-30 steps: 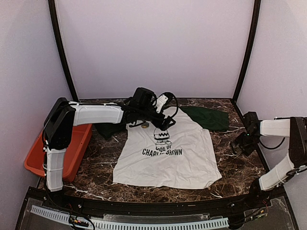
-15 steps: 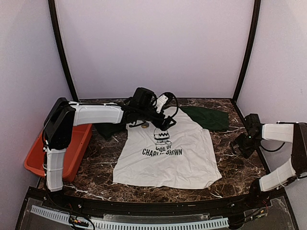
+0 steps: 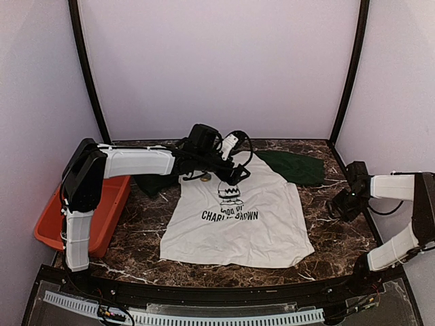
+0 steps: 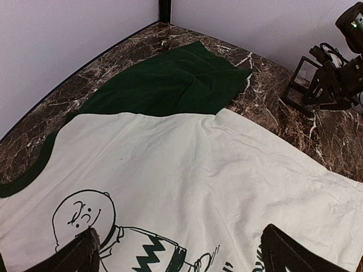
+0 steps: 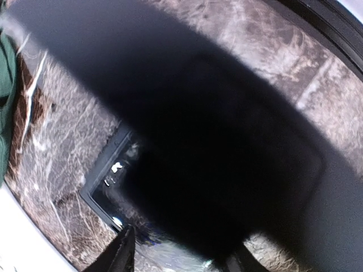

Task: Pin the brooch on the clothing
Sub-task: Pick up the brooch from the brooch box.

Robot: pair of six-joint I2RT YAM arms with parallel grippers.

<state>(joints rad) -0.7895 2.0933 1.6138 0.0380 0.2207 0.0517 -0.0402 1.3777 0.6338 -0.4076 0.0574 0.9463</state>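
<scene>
This is a robot test cell in a lab. Plain pale walls (image 3: 217, 68) box in a dark marble-patterned table (image 3: 136, 251) on three sides, with black poles (image 3: 87, 75) rising at its far corners. A left arm (image 3: 136, 161) and a right arm (image 3: 391, 183), both white and black, are bolted at its near edge by a slotted cable duct (image 3: 204, 317). An orange bin (image 3: 117, 200) sits at its left edge.

T-shirt (image 3: 238, 224) — white body, dark green raglan sleeves and collar, black cartoon boy print above "CHARLIE BROWN" lettering. Spread flat, print up, on marble table (image 3: 340, 234), collar toward far wall — one green sleeve stretched far right.
</scene>
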